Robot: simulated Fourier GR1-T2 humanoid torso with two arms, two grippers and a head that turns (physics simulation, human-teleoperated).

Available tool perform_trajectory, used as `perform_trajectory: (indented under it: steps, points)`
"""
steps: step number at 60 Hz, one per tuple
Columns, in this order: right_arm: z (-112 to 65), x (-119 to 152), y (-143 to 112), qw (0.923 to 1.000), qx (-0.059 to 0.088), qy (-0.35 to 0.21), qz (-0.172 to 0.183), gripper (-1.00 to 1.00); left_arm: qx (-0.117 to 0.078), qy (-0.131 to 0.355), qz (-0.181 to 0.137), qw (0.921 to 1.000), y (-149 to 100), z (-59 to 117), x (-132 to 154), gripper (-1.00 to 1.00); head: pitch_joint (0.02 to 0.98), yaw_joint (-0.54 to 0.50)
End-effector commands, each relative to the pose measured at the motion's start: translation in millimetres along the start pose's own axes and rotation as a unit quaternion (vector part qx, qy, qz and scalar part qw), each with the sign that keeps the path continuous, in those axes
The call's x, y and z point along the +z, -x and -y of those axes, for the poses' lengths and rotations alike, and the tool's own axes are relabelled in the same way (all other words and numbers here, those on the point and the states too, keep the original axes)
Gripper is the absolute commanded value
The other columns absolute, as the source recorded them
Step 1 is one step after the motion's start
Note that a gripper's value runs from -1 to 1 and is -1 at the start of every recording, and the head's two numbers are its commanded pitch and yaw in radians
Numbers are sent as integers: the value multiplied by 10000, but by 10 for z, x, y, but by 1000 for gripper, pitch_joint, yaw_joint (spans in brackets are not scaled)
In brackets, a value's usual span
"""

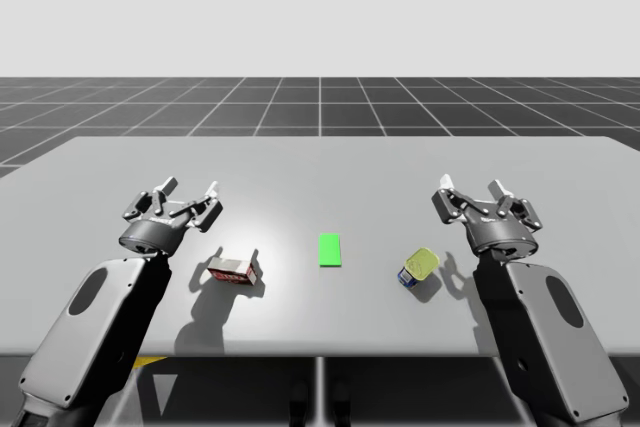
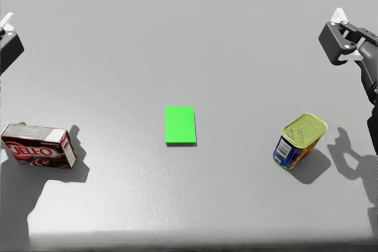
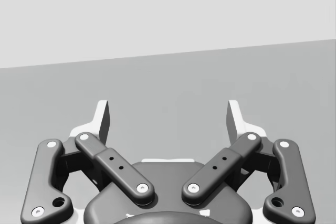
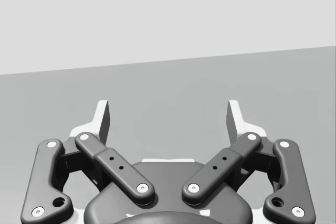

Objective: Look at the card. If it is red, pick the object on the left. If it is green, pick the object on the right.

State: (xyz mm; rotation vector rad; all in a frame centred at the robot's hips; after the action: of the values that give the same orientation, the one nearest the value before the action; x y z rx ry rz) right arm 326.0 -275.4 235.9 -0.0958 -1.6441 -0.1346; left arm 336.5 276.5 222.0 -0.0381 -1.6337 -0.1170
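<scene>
Both claws, my left gripper and my right gripper, stand released and empty, so, the flat green card being green, the right one should descend toward seven o'clock and straddle the yellow-lidded blue metal can at the card's three o'clock.

- High view: fixed above the near edge of the table, facing down across it to the floor grid.
- Head view: nearer, steeper, over the middle; shares the green card, dark red box and blue can with it.
- Wrist views: low along the left gripper and right gripper, toward the far edge.
</scene>
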Motion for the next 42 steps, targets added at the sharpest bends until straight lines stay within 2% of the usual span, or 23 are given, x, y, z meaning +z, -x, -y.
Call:
perform_trajectory:
  steps: [1,26,42]
  points:
    - [7,-2,-7,10000,-6,12,-7,-1000,-2,1,-1,10000,2,-1,-3,-1000,867,-71]
    - [12,-4,-11,10000,-13,27,-10,-1000,-2,1,-1,10000,2,-1,-3,-1000,874,-82]
    - [25,-5,-15,10000,-21,29,2,-1000,-18,44,-18,10000,11,19,-16,-1000,908,-229]
